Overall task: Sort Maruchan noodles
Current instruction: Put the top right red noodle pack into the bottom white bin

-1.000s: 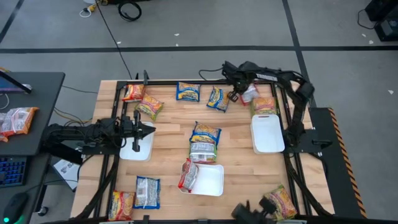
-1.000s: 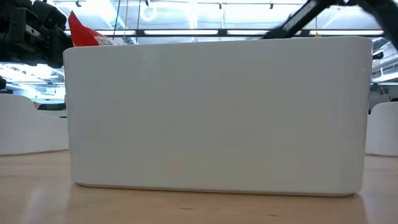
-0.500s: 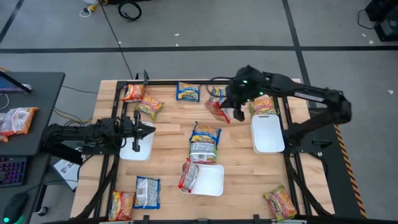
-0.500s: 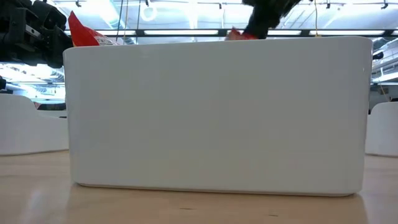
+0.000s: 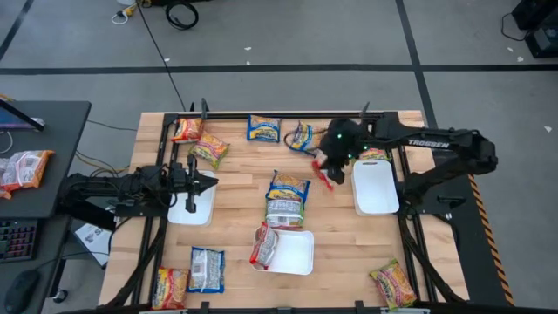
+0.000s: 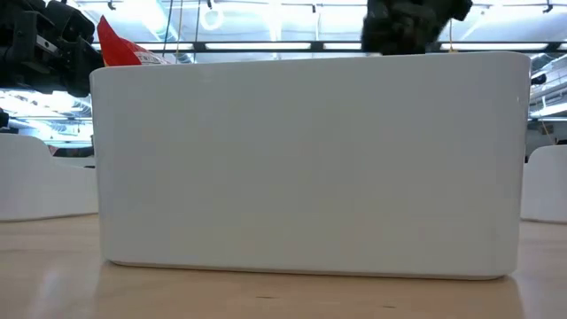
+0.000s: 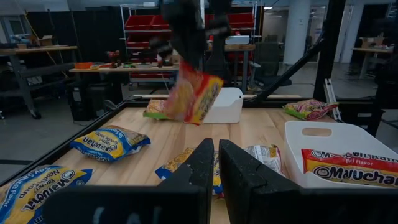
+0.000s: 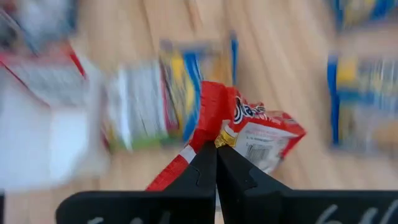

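Fingers of the left gripper stand nearly closed with only a slit between them and nothing in it; that arm lies low and level along the table's left side, its tip over the left white tray. On the right, the right gripper is pinched fully together on the edge of a red-and-silver Maruchan packet, which hangs off the wooden table between the central stack of packets and the right white tray. The right arm reaches in from the table's right edge, its forearm running leftward past the far end of that tray.

From overhead, other packets lie along the far edge, one red-and-silver packet leans on the rim of the near white tray, and more lie at both near corners. The right wrist camera alone shows the clamp, the fingertips meeting on the packet's crimped edge. The left wrist camera shows the carried packet in the air across the table, and a packet lying in the near tray. The low camera is blocked by that tray's white wall; only a red packet corner and dark arm parts show above its rim.
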Controlling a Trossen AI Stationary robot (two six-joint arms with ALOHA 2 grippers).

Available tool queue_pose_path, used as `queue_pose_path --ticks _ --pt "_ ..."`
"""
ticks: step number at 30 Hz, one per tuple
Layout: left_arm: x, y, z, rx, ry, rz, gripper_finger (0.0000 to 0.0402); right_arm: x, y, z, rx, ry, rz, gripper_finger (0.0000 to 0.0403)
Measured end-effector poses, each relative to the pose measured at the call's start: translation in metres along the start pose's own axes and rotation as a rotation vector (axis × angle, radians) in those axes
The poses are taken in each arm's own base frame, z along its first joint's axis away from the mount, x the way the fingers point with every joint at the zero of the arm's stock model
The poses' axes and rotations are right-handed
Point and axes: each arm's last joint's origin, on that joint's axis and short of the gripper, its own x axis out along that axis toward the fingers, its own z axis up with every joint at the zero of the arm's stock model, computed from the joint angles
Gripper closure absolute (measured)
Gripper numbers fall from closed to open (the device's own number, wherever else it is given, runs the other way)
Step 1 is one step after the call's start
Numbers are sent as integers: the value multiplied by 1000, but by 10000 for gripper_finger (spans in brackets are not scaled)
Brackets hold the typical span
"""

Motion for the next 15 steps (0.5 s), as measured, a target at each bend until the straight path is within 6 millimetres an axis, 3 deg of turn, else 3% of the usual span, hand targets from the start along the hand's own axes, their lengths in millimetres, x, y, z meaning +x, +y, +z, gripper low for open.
queue_pose_path --ticks 7,15 --pt "0 0 0 0 0 -1 370 14 2 -19 161 289 196 398" --pt "0 0 0 0 0 0 370 44 -4 -19 197 411 281 398"
